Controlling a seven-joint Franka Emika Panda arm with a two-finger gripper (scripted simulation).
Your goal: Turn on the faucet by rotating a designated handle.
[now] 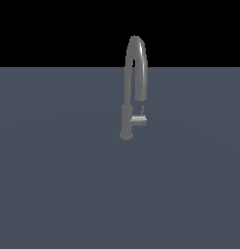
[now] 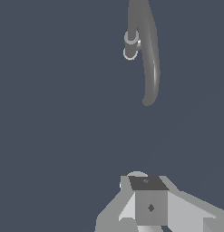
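Grey brushed metal was all there was to watch: one faucet (image 1: 133, 87) stood on the dark slate surface (image 1: 53, 185), its arched spout rising well above the body. One handle (image 1: 139, 119), a short pale lever, stuck out sideways low on the body, toward the exterior view's right. The arm was nowhere in the exterior view. From the wrist view the gripper (image 2: 149, 204) sat well apart from the faucet, nothing between its fingers, but I couldn't tell whether they were spread or closed; only blocky grey housing showed. To do this well, I reckoned it needed to come down beside the lever, not the spout, set a finger against its free end and push round the body's axis. Count: one faucet, one handle, one gripper.
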